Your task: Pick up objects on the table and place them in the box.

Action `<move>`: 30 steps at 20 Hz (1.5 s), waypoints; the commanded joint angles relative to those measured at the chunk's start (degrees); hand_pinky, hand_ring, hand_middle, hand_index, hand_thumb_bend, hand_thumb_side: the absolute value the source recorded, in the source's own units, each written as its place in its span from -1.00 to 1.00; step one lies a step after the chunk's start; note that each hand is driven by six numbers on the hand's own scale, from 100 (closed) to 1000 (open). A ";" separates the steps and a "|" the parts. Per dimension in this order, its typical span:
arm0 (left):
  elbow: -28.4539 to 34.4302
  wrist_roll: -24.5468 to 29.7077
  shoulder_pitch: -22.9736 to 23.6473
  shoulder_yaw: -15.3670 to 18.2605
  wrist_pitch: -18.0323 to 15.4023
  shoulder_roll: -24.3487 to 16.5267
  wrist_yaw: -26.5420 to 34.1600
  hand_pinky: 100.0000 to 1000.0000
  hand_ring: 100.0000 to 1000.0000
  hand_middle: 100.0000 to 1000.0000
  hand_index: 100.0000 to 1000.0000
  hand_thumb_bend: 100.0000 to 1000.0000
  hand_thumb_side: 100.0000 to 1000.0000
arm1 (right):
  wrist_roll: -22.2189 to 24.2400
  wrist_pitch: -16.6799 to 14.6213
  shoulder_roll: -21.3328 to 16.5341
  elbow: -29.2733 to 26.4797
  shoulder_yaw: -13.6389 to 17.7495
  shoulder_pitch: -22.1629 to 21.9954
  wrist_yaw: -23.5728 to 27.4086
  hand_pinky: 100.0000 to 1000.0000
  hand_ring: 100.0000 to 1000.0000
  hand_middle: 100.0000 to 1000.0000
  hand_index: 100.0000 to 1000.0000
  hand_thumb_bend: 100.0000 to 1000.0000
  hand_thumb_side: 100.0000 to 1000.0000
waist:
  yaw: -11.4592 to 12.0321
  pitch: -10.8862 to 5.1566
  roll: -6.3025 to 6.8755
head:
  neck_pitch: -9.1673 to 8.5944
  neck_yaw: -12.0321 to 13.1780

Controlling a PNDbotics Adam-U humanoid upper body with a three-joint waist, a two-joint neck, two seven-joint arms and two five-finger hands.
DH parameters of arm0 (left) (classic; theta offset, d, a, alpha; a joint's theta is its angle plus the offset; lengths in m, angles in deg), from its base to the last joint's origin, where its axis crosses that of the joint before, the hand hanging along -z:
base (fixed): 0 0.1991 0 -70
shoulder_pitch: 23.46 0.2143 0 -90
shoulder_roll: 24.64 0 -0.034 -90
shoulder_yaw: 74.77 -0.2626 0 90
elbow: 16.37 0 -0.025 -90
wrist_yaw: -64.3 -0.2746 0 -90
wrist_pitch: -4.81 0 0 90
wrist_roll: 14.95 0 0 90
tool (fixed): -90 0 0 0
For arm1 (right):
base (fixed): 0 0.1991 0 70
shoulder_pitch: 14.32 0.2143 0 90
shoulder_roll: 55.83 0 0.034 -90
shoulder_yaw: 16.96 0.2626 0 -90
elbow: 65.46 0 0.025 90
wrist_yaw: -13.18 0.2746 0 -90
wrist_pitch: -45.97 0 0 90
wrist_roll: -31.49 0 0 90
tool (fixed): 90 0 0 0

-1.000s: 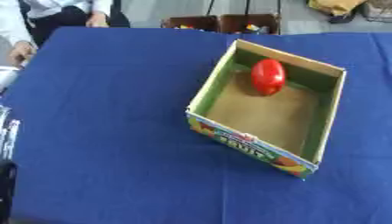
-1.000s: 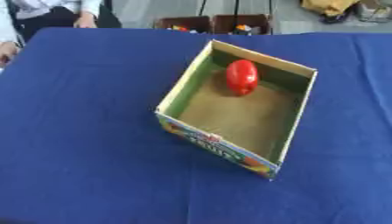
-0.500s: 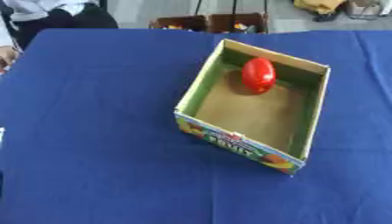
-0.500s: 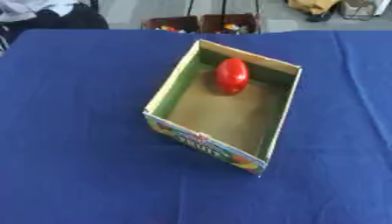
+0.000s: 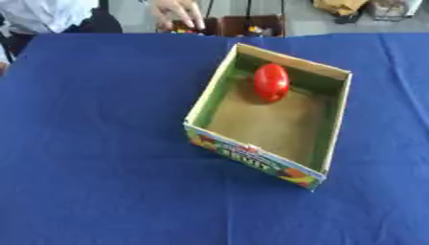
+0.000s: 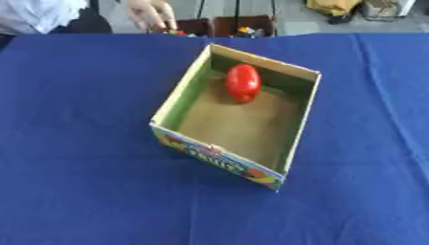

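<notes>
Left eye view: a blue table [image 5: 100,158] fills nearly the whole frame, its far edge running along the top.
Box: an open cardboard box [image 5: 331,122] sits a little right of the frame's centre, turned askew so that one corner points toward the lower right; it rests flat on the blue cloth.
Box walls: green on the inside, brown floor, and a printed front wall with coloured fruit pictures and lettering too blurred to read.
Red object: a smooth, oval red object [image 5: 271,82] lies inside the box, on the floor at the far end, close to the back wall; what it is cannot be made out beyond colour and shape.
Rest of box floor: bare brown card from the red object to the printed front wall.
Robot hands: neither hand shows in either eye view, so the state of their fingers cannot be told.
Beyond the table: two dark crates [image 6: 241,25] with small coloured items stand past the far edge, at the top centre of the frame.
Person: a bare hand [image 6: 150,11] hangs above the crates at the top, left of centre, apart from the box and the red object.
</notes>
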 commanded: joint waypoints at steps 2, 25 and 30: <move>0.85 0.13 -0.10 0.67 0.14 -0.42 -0.05 0.37 0.87 0.57 0.93 -1.00 1.00 | -0.07 0.08 -0.90 -0.69 0.68 0.41 0.20 0.32 0.52 0.31 0.53 -1.00 0.62 | -0.10 -2.15 -0.16 | 0.02 0.15; 0.85 -0.11 2.13 1.45 0.61 -0.23 -0.82 0.35 0.85 0.56 0.93 -1.00 0.94 | -0.18 0.36 -1.44 -0.69 0.98 -0.60 -0.24 0.31 0.50 0.31 0.54 -1.00 0.60 | 0.51 -3.04 0.02 | 0.38 0.32; 0.85 -0.54 2.52 1.96 0.47 -0.50 -1.00 0.36 0.85 0.55 0.93 -1.00 0.93 | 0.02 0.66 -1.50 -0.69 0.94 -0.64 -0.18 0.32 0.50 0.31 0.54 -1.00 0.60 | 0.85 -3.32 0.19 | 0.43 0.20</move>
